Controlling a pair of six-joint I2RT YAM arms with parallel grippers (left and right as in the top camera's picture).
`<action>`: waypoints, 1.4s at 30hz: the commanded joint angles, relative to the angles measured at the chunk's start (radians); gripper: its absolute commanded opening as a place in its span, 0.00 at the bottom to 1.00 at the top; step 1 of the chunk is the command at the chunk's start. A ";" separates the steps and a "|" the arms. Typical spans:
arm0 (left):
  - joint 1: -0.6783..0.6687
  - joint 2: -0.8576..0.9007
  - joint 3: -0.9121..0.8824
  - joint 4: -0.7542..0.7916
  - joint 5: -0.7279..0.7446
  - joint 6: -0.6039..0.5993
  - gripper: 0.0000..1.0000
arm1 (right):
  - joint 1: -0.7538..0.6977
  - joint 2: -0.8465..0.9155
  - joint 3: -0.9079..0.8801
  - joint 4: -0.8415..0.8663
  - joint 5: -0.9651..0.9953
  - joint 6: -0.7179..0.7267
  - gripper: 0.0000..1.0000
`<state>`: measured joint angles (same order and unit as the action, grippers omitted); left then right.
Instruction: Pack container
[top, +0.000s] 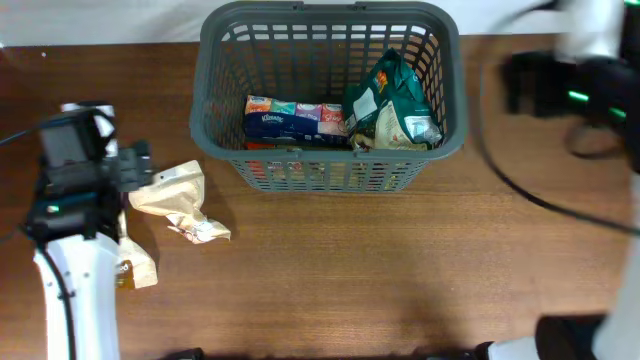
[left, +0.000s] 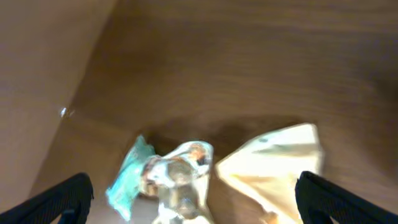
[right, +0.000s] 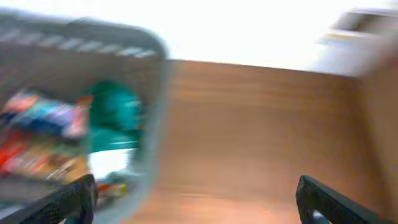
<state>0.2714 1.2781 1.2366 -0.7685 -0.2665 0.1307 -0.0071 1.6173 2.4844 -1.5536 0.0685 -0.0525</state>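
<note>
Both left gripper (left: 196, 198) and right gripper (right: 196, 199) gape empty; a shallow pinch could drop the cream packet (top: 172, 190) outside the container (top: 330, 172).

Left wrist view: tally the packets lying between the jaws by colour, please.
Cream packet: 1
Teal-ended packet: 1
Total: 2, both lying on the table, neither in the basket.
</note>
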 joint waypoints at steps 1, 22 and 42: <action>0.089 0.074 0.008 0.013 0.051 -0.011 0.99 | -0.101 -0.060 0.008 -0.019 0.119 0.092 0.99; 0.196 0.556 0.008 0.100 0.166 0.190 0.99 | -0.199 -0.096 0.007 -0.090 0.120 0.064 0.99; 0.196 0.366 0.251 -0.148 0.176 0.135 0.99 | -0.197 -0.068 0.007 -0.089 0.098 0.064 0.99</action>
<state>0.4644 1.7565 1.3960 -0.8791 -0.1081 0.2951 -0.1978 1.5440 2.4897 -1.6463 0.1677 0.0147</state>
